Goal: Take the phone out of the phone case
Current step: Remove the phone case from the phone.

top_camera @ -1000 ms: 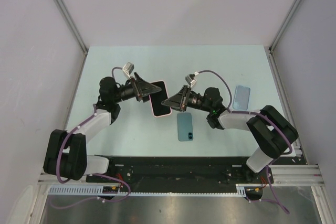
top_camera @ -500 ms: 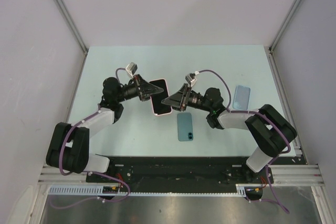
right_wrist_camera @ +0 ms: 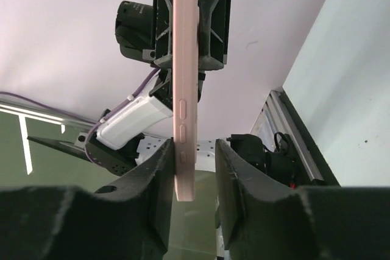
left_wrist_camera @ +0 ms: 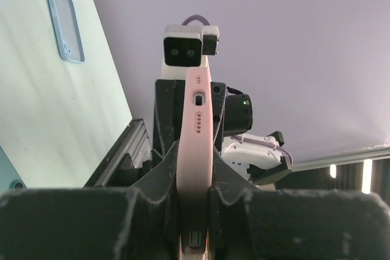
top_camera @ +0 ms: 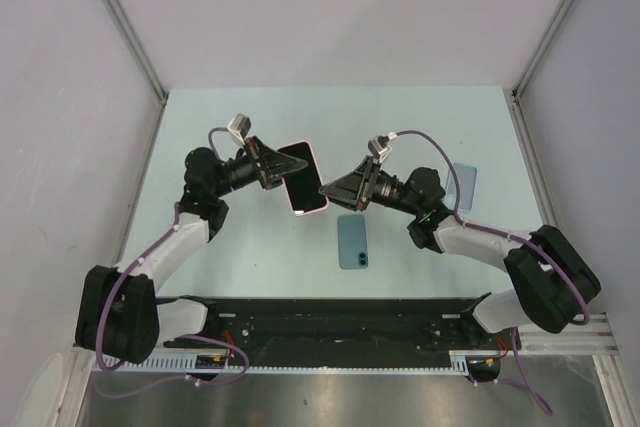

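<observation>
Our left pincer [top_camera: 272,169] is closed tight on one end of the phone [top_camera: 300,179], which sits in its pink case [left_wrist_camera: 194,120] over the table [top_camera: 250,117]. The right pincer [top_camera: 335,190] stands partly wide around the other end. Near it lie a teal phone [top_camera: 352,242] and a light blue case [top_camera: 461,185].

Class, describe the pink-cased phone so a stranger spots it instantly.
Find the middle of the pale green table. The jaws of the left arm hold a phone above it; unlike the teal phone and blue case lying flat, it is pink-edged.
</observation>
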Tool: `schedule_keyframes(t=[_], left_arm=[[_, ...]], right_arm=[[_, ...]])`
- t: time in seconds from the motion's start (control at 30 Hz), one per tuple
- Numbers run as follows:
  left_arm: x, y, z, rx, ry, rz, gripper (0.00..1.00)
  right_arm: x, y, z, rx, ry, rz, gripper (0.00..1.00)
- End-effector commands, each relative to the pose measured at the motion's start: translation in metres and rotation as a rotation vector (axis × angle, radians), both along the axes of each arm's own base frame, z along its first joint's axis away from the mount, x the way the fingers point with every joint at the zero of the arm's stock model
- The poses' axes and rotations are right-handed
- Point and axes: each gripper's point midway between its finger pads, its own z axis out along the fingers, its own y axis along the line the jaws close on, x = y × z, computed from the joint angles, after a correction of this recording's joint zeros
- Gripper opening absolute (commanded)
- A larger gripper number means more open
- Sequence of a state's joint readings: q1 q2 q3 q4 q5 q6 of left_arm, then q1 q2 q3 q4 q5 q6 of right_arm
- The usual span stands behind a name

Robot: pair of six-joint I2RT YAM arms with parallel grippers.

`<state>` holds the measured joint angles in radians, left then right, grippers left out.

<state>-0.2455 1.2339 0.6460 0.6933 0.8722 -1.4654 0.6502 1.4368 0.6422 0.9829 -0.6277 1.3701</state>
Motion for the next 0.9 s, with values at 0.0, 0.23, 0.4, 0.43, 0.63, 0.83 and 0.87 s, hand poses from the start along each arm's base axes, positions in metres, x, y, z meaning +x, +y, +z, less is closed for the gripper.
schedule_keyframes(t=[0.0,0.23,0.4,0.43,0.63,0.83,0.87], left_arm=[[0.002,0.012,0.056,-0.028,-0.141,0.094,0.00],[0.007,0.016,0.063,-0.011,-0.153,0.132,0.00],[0.008,0.018,0.067,-0.015,-0.163,0.149,0.00],[0.007,0.018,0.069,-0.017,-0.169,0.148,0.00],[0.007,0.018,0.072,-0.018,-0.172,0.149,0.00],[-0.001,0.018,0.082,-0.086,-0.179,0.129,0.00],[-0.003,0.019,0.079,-0.128,-0.128,0.119,0.00]], right_arm=[[-0.001,-0.008,0.001,-0.035,0.011,-0.041,0.32],[-0.012,-0.008,0.019,0.004,-0.026,-0.019,0.34],[-0.018,-0.003,0.016,-0.007,-0.034,-0.003,0.40],[-0.019,-0.002,0.016,-0.006,-0.034,-0.001,0.38],[-0.016,-0.003,0.021,0.015,-0.044,-0.018,0.13],[-0.008,-0.008,0.035,0.071,-0.140,-0.051,0.00],[-0.006,-0.010,0.042,0.106,-0.186,-0.055,0.00]])
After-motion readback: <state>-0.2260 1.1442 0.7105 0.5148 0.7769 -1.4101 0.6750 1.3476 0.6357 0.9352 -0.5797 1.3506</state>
